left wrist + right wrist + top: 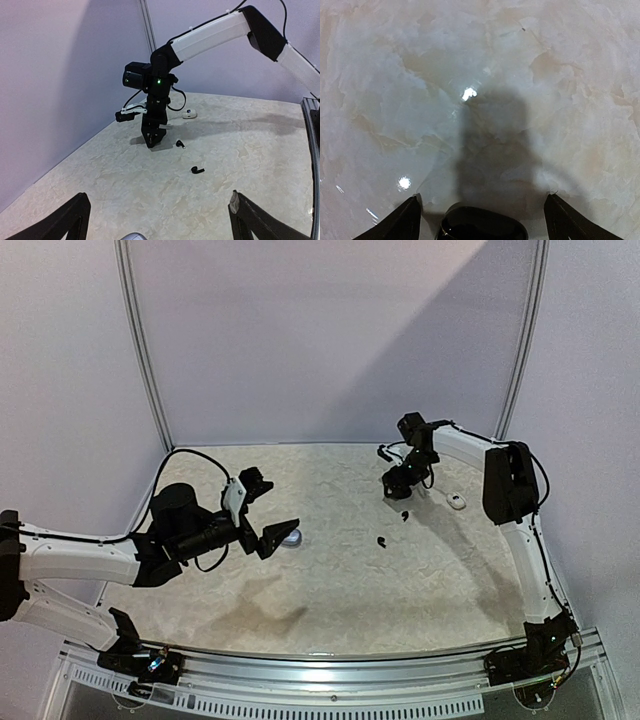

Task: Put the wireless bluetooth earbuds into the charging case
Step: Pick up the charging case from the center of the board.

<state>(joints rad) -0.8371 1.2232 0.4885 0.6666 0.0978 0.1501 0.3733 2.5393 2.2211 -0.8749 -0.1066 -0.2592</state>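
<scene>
From above, the far black earbud (404, 515) lies on the counter (330, 590) just beside the right pincer (392, 490), and the near black earbud (382, 541) lies apart from it. The left wrist view shows the left pincer (159, 196) spread wide and empty. In the right wrist view, the right pincer's jaws stand parted either side of what we take for the charging case (482, 227), glossy black and clear of both fingers. We judge the buds light, hard and slick, so we would pinch across the body.

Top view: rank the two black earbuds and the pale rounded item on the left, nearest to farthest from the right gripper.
1. Black earbud, just on the near side of the right gripper.
2. Second black earbud, farther toward the table's middle.
3. Pale rounded item, far off on the left side.
</scene>
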